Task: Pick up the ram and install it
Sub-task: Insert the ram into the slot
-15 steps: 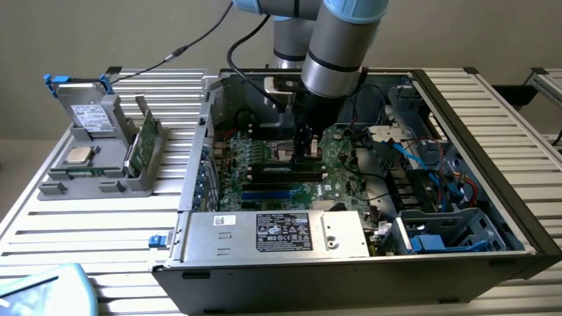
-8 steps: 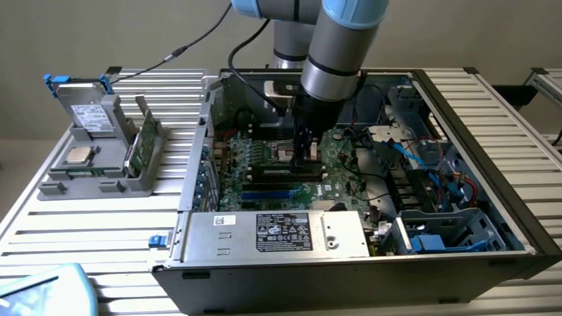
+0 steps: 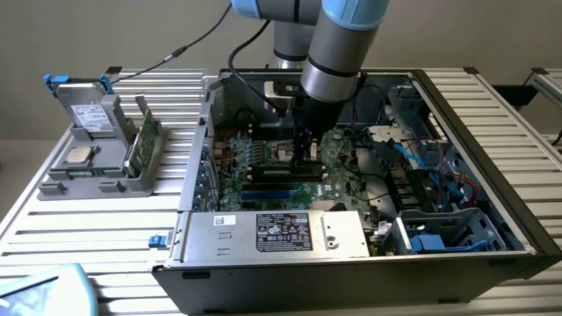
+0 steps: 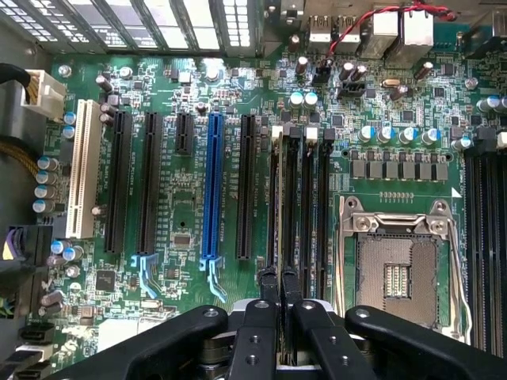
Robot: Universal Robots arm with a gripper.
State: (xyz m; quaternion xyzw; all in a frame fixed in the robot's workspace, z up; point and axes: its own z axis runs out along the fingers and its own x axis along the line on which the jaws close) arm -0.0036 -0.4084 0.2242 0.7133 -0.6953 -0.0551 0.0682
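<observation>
On the bench (image 3: 88,224), inside the computer case (image 3: 351,280), the jaws are clamped on the ram (image 4: 276,198), which stands edge-on among the memory slots (image 4: 313,198) beside the processor socket (image 4: 396,277): picked up, seating apparently unfinished.

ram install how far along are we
Done: the ram is inside the case, edge-on among the memory slots beside the empty processor socket. In hand: the gripper is shut on it. Left: full seating cannot be confirmed; not yet released.
</observation>
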